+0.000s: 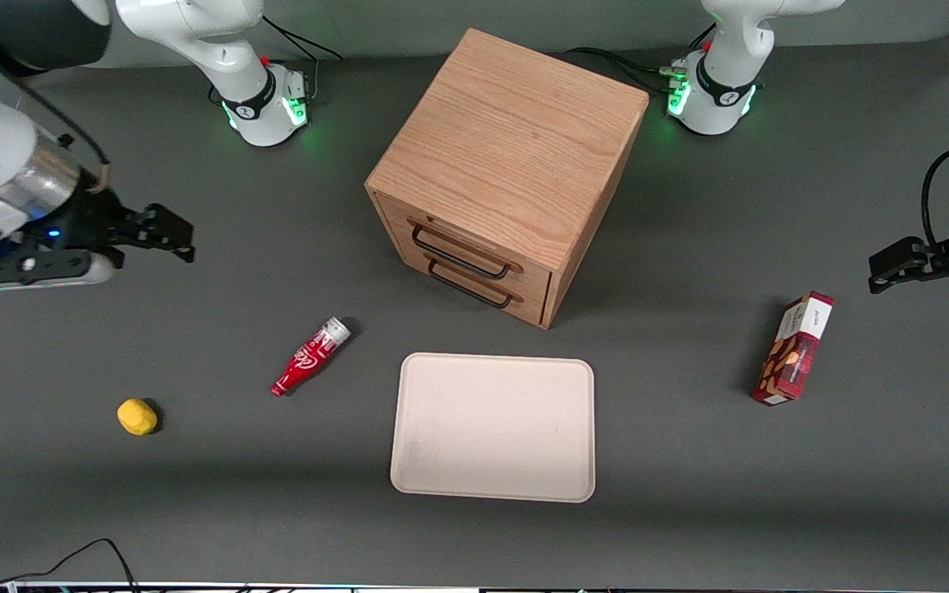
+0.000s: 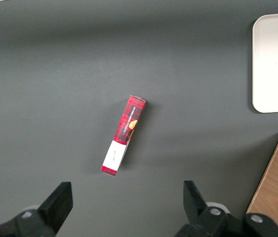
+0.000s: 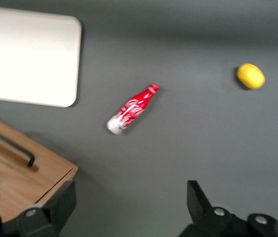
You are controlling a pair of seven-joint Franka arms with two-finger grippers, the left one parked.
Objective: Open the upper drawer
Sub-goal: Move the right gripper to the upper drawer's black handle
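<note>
The light-oak cube cabinet (image 1: pixel 507 156) stands at the table's middle, its front turned toward the front camera and partly toward the working arm's end. The upper drawer (image 1: pixel 441 233) looks shut, its black wire handle (image 1: pixel 460 252) just above the lower drawer's matching handle (image 1: pixel 471 288). My right gripper (image 1: pixel 178 237) hangs above the table toward the working arm's end, well apart from the cabinet, open and empty. In the right wrist view the gripper (image 3: pixel 129 197) is spread wide over bare table, with the cabinet front (image 3: pixel 25 173) and a black handle (image 3: pixel 8 145) beside one finger.
A red bottle (image 1: pixel 310 357) lies on the table between gripper and cabinet, nearer the front camera; it also shows in the right wrist view (image 3: pixel 131 109). A yellow lump (image 1: pixel 137 417) lies nearer still. A cream tray (image 1: pixel 493 427) lies in front of the cabinet. A red box (image 1: pixel 796 347) lies toward the parked arm's end.
</note>
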